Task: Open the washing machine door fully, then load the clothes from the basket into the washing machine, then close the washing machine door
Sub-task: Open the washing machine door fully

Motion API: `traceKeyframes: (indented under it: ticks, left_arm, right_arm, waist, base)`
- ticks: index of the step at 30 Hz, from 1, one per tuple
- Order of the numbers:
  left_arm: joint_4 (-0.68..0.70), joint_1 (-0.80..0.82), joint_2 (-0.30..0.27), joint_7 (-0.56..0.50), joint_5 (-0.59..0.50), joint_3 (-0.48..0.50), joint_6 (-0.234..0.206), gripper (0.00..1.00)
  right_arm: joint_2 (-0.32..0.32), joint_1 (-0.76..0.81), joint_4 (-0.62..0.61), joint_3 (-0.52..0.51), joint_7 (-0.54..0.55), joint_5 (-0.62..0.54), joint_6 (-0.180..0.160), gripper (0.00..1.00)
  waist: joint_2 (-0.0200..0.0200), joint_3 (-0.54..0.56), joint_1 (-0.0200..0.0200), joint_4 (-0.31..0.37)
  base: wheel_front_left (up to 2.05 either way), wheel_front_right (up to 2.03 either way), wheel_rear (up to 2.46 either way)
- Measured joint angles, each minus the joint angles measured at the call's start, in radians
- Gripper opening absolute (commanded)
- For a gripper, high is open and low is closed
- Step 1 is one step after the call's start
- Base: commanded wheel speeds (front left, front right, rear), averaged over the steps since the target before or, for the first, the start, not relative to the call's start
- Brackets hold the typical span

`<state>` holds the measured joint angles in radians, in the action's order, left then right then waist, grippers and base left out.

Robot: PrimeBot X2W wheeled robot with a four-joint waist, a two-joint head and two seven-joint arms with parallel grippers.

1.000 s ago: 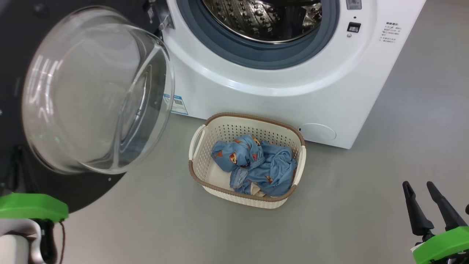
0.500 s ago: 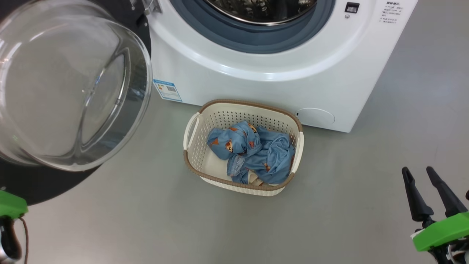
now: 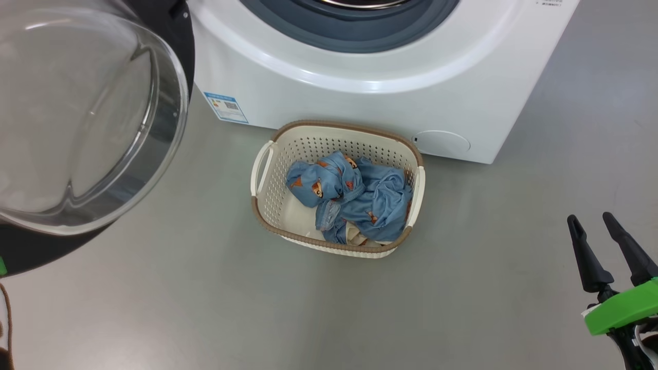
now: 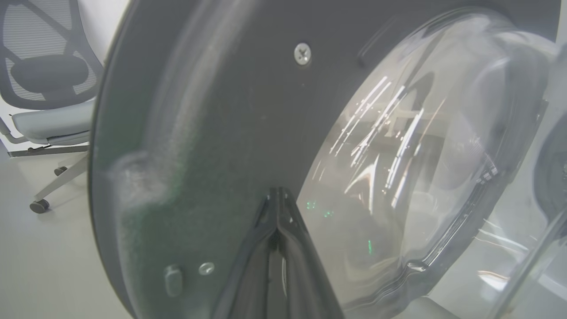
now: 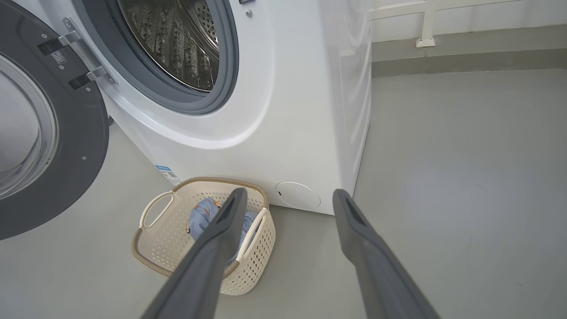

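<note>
The white washing machine (image 3: pixel 360 97) stands ahead with its washing machine door (image 3: pixel 77 118) swung out to the left, glass bowl facing me. The cream basket (image 3: pixel 334 246) sits on the floor before the machine, holding the light blue clothes (image 3: pixel 354 198). My right gripper (image 3: pixel 591 218) hovers open at the lower right, well away from the basket. In the right wrist view that gripper (image 5: pixel 289 193) points at the basket (image 5: pixel 153 261), the clothes (image 5: pixel 201 219) and the steel drum (image 5: pixel 177 40). My left gripper (image 4: pixel 277 190) is shut and empty, tips close to the door's dark inner face (image 4: pixel 212 110).
Grey floor (image 3: pixel 462 298) spreads around the basket and to the machine's right. An office chair (image 4: pixel 44 88) stands beyond the door's outer edge. A wall base with a white rail (image 5: pixel 443 35) runs behind the machine.
The head camera has shifted, so machine, door and basket slide up and left in view. The left arm's green wrist cover has slipped out at the lower left. Right gripper stays open.
</note>
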<state>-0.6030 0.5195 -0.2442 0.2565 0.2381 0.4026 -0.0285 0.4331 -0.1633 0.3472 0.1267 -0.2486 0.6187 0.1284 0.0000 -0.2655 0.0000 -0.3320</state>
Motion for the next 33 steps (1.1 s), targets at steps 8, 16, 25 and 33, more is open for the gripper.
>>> traceKeyframes:
  ticks: [8,16,25,33]
  left_arm:
    - [-0.063,0.079,-0.015,0.0,-0.036,0.065,0.009,0.0]
    - [-0.109,0.126,-0.047,0.0,-0.058,0.137,0.026,0.0]
    - [-0.135,0.164,-0.063,0.0,-0.106,0.174,0.035,0.0]
    - [-0.147,0.179,-0.061,0.0,-0.113,0.197,0.061,0.0]
  right_arm:
    - [0.018,-0.017,-0.001,0.009,0.0,0.007,0.0,1.0]
    - [0.031,-0.049,-0.004,0.012,0.0,0.007,0.0,1.0]
    - [0.041,-0.053,-0.006,0.011,0.0,0.007,0.0,1.0]
    - [0.044,-0.071,-0.006,0.014,0.0,0.007,0.0,1.0]
  waist:
    - [0.0,-0.038,0.0,0.009]
    - [0.0,-0.068,0.0,0.022]
    - [0.0,-0.09,0.0,0.028]
    - [0.0,-0.091,0.0,0.023]
  base:
    - [0.0,0.0,0.0]
    - [0.0,0.0,0.0]
    - [0.0,0.0,0.0]
    - [0.0,0.0,0.0]
